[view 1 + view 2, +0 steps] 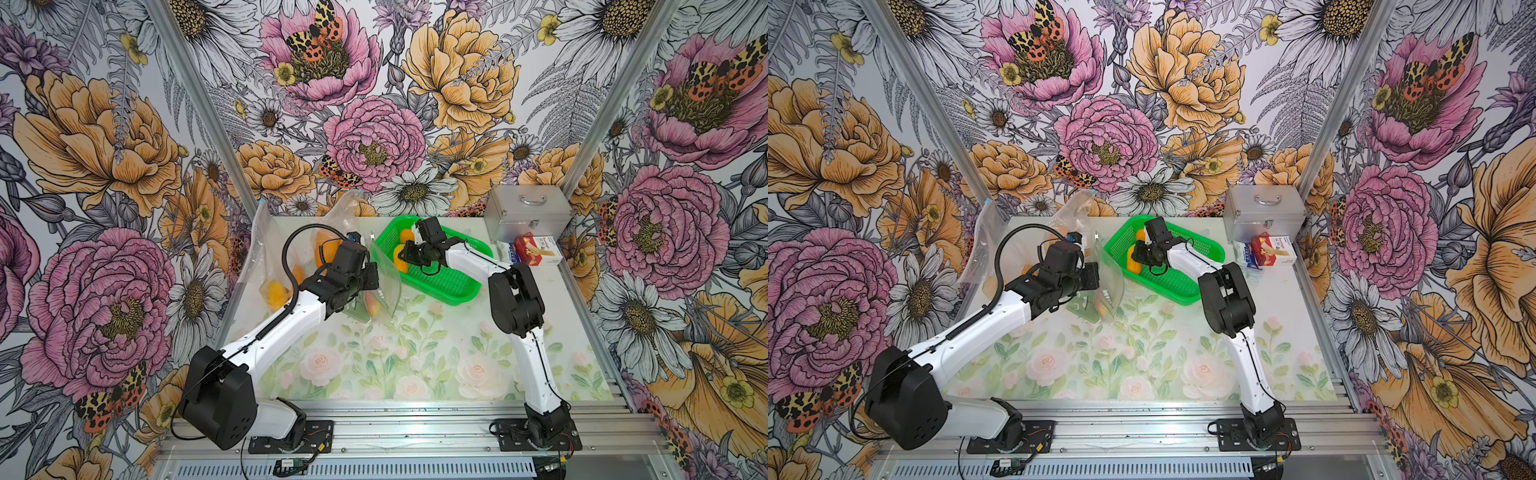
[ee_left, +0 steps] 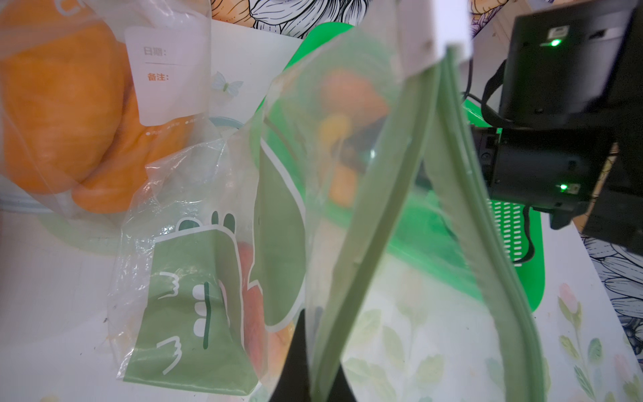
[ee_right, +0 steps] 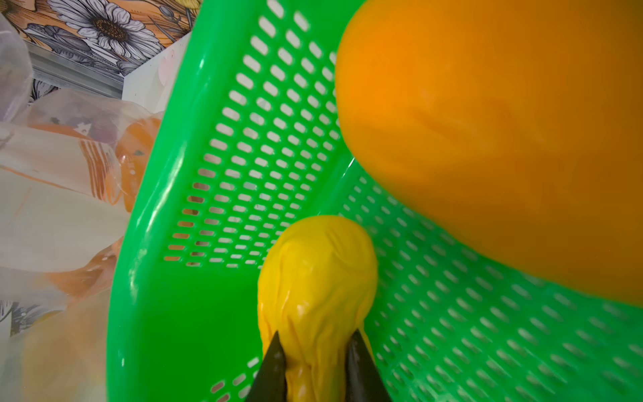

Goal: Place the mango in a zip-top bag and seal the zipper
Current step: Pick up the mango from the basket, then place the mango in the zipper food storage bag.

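Slippage is the chief risk: the right fingers (image 3: pixel 275 365) pinch only the narrow end of the yellow mango (image 3: pixel 318 278), whose soft skin wrinkles under them; lifted so, it may swing, squeeze out and drop back into the green basket (image 3: pixel 167 313), beside the larger orange fruit (image 3: pixel 487 139); it may also snag the bag's limp rim going in. The left fingers (image 2: pixel 295 365) are clamped on the green zipper edge of the zip-top bag (image 2: pixel 348 226), holding its mouth parted just beside the basket; the right arm (image 1: pixel 469 262) reaches forward, wrist bent down into the basket; the left arm (image 1: pixel 291 320) stretches diagonally towards the bag.
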Available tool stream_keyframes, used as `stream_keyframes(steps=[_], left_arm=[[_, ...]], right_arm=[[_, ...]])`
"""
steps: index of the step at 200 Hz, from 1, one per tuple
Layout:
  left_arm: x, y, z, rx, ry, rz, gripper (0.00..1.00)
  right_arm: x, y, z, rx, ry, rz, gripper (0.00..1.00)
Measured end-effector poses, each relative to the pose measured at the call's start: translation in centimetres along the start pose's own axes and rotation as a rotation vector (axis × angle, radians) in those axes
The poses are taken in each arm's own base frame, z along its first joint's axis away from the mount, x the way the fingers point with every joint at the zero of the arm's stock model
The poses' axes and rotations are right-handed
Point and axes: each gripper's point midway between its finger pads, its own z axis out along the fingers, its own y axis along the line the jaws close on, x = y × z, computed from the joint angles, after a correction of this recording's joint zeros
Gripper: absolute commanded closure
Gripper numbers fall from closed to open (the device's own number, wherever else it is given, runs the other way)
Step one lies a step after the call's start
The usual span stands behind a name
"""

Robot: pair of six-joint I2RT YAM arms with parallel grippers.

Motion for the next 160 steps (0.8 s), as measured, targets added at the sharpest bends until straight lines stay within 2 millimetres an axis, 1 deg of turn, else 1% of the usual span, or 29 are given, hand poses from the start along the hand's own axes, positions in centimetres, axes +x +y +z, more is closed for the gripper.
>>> stream_keyframes(steps=[27, 46, 59, 78, 88, 97, 116, 129, 144, 160], left_arm=[[0.0, -0.2, 0.1, 0.005, 0.0, 0.003, 1.0], [0.2, -0.2, 0.5, 0.001, 0.007, 0.004, 1.0], [0.6, -0.2, 0.9, -0.003, 0.019, 0.007, 1.0], [1.1, -0.1, 1.5, -0.009, 0.036, 0.011, 1.0], [1.2, -0.2, 1.8, -0.008, 0.043, 0.012, 1.0], [1.2, -0.3, 2.0, -0.006, 0.047, 0.012, 1.0], [1.0, -0.5, 2.1, -0.001, 0.045, 0.012, 1.0], [0.8, -0.7, 2.0, 0.004, 0.042, 0.011, 1.0], [0.6, -0.8, 2.0, 0.009, 0.036, 0.01, 1.0], [0.5, -0.9, 2.0, 0.011, 0.033, 0.01, 1.0]], right_arm=[[0.0, 0.3, -3.1, 0.019, -0.044, -0.023, 1.0], [0.1, 0.6, -5.7, 0.021, -0.081, -0.043, 1.0], [0.4, 1.1, -7.7, 0.021, -0.109, -0.059, 1.0], [0.6, 2.2, -11.4, 0.019, -0.17, -0.092, 1.0], [0.9, 3.4, -13.5, 0.008, -0.205, -0.118, 1.0], [1.1, 4.8, -15.4, -0.01, -0.246, -0.146, 1.0], [1.7, 8.6, -19.6, -0.073, -0.333, -0.215, 1.0], [2.2, 10.9, -22.1, -0.12, -0.386, -0.252, 1.0], [2.9, 13.3, -24.1, -0.18, -0.432, -0.29, 1.0], [3.3, 14.7, -24.8, -0.218, -0.461, -0.313, 1.0]])
